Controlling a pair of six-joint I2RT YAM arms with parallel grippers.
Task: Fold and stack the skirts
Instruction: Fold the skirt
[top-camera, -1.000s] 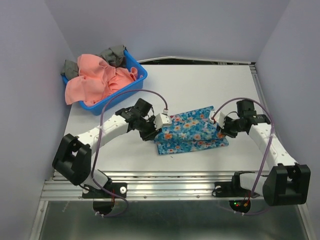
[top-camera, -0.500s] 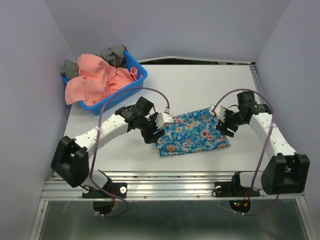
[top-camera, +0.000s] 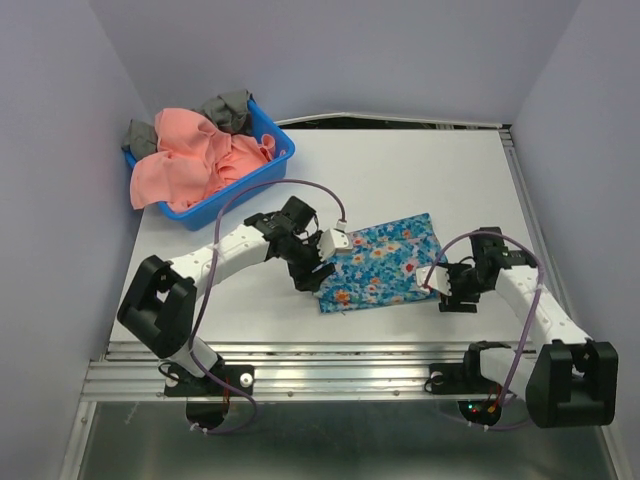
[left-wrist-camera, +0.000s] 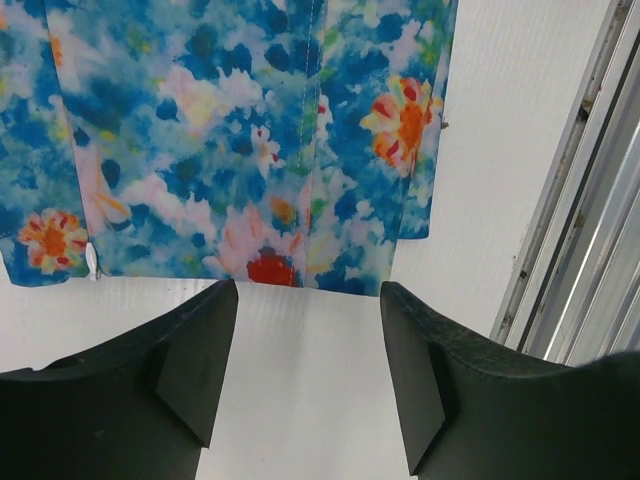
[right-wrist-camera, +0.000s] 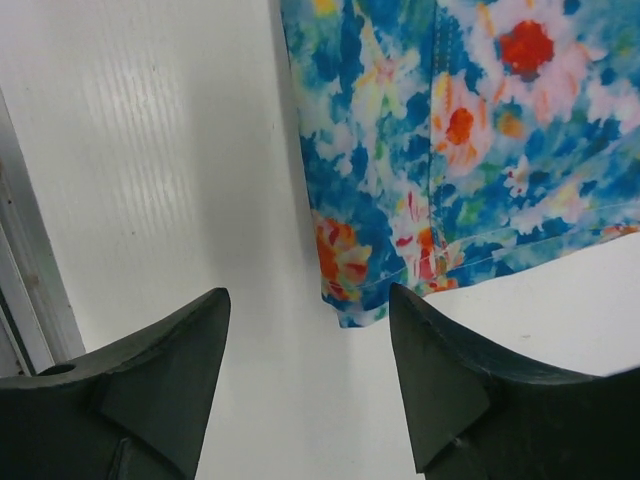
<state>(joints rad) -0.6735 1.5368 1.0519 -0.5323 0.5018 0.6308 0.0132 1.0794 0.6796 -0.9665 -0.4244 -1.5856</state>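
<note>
The blue flowered skirt (top-camera: 385, 262) lies folded flat on the white table. My left gripper (top-camera: 318, 278) is open and empty at its left edge; in the left wrist view the skirt (left-wrist-camera: 240, 140) lies just beyond the gripper (left-wrist-camera: 305, 330). My right gripper (top-camera: 447, 290) is open and empty at the skirt's near right corner; in the right wrist view that corner (right-wrist-camera: 350, 295) sits between the fingers of the gripper (right-wrist-camera: 310, 350). The salmon-pink skirt (top-camera: 195, 160) is heaped in the blue basket (top-camera: 262, 170) at the back left.
Grey cloth (top-camera: 230, 108) also lies in the basket. A metal rail (top-camera: 330, 352) runs along the table's near edge and shows in the left wrist view (left-wrist-camera: 590, 210). Purple walls close in left, right and behind.
The skirt's raised near edge has been laid down flat. Both grippers have let go; the right one has dropped toward the near right corner, the left one shifted slightly nearer.
</note>
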